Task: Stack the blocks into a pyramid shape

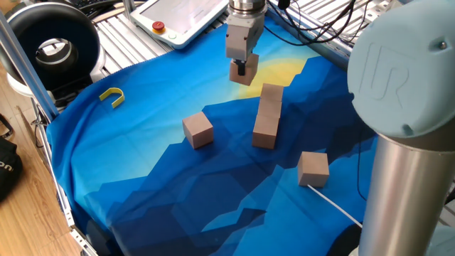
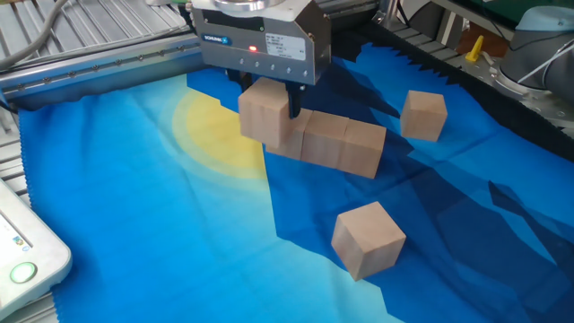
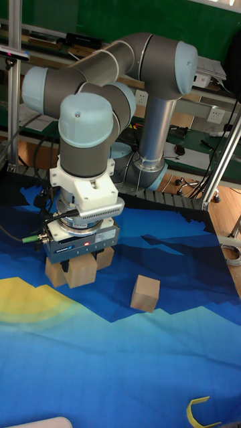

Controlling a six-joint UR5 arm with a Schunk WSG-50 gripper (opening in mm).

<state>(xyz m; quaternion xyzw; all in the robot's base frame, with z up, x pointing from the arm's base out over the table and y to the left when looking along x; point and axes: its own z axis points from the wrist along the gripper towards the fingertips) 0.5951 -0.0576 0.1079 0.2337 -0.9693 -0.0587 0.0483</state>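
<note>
My gripper (image 1: 242,69) (image 2: 266,93) (image 3: 80,261) is shut on one light-brown wooden block (image 1: 242,77) (image 2: 263,117) (image 3: 82,273), which hangs slightly above the blue cloth over the yellow patch. Right beside it lies a row of three blocks (image 1: 267,114) (image 2: 339,144), and the held block partly hides the row's nearest end. Two more blocks lie loose: one (image 1: 197,130) (image 2: 423,115) (image 3: 145,293) apart on the cloth, the other (image 1: 313,168) (image 2: 368,238) near the arm's base.
A small yellow U-shaped piece (image 1: 111,96) (image 3: 204,411) lies near a cloth edge. A white teach pendant (image 1: 178,18) and metal rails border the far side. The arm's thick grey column (image 1: 405,142) stands at the right.
</note>
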